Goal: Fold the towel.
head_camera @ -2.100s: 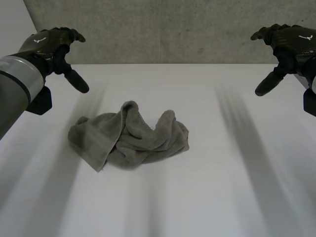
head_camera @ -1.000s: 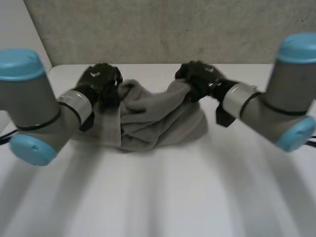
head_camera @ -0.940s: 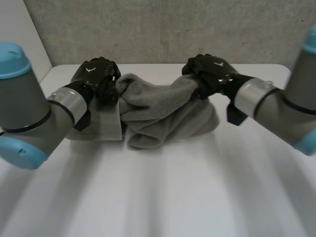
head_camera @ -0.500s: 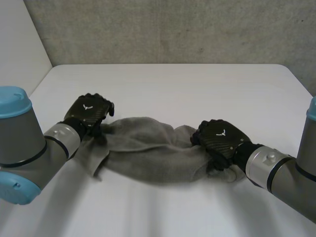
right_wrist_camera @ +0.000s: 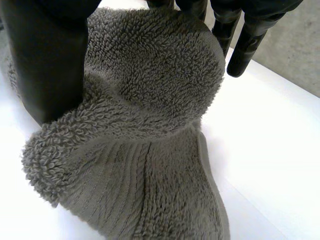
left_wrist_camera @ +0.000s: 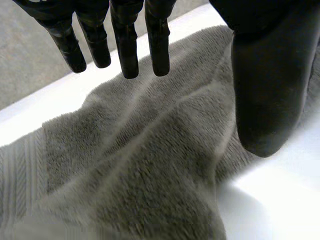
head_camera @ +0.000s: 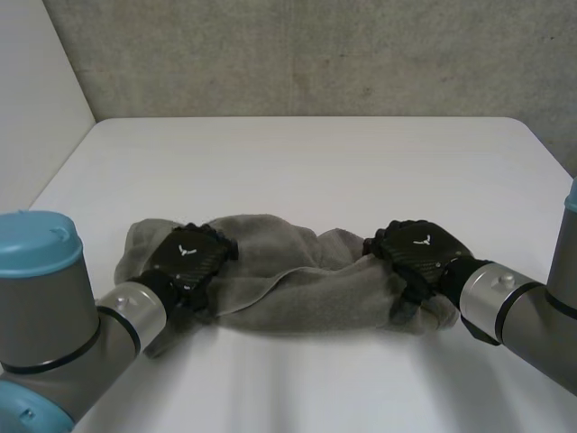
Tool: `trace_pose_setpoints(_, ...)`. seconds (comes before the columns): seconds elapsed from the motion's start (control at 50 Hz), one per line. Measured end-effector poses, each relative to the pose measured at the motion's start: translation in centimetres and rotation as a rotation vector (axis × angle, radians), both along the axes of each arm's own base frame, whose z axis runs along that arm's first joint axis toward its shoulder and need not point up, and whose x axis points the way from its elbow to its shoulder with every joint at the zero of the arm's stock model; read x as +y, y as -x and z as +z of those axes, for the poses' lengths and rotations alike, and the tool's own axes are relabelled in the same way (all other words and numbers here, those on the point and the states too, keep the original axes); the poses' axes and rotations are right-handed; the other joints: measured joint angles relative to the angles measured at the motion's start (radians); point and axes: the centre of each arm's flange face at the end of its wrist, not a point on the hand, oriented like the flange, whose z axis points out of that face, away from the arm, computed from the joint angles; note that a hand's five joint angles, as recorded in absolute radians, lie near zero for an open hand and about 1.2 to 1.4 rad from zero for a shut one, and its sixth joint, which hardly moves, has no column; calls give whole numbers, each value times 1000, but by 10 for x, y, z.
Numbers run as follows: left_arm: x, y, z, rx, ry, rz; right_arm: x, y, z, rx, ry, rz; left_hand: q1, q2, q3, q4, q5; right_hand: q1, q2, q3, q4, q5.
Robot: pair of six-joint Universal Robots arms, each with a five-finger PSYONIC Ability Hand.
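Grey towel [head_camera: 297,289] lies in a rumpled band on the near worktop [head_camera: 306,162]; left robot hand [head_camera: 187,262] rests on its left end, fingers straight, gripping nothing; right robot hand [head_camera: 416,254] pinches the bunched right end against its thumb; looks soft, limp, bound to sag; best taken by corners

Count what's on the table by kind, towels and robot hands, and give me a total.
Towels: 1, the towel
Hands: 2, left hand and right hand
Total: 3
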Motion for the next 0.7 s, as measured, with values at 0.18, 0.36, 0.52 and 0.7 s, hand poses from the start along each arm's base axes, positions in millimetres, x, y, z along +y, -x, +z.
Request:
trace_pose_setpoints(0.18,11,-6,-14,-23,-51,12,-10,5,-8,11,-16,-22,0,0,0,0,0,0,0,0,0,0)
trace_pose_setpoints(0.36,11,-13,-28,-68,-67,79,-11,5,-11,13,-25,-23,0,-1,0,0,-2,0,0,0,0,0)
trace_pose_setpoints(0.52,-1,-13,-28,-59,-8,109,-10,4,-11,13,-28,-20,0,-1,0,0,-2,0,0,0,0,0)
trace_pose_setpoints(0.7,-16,-12,-34,-55,24,125,-11,5,-11,13,-27,-25,0,-1,0,0,-3,0,0,0,0,0)
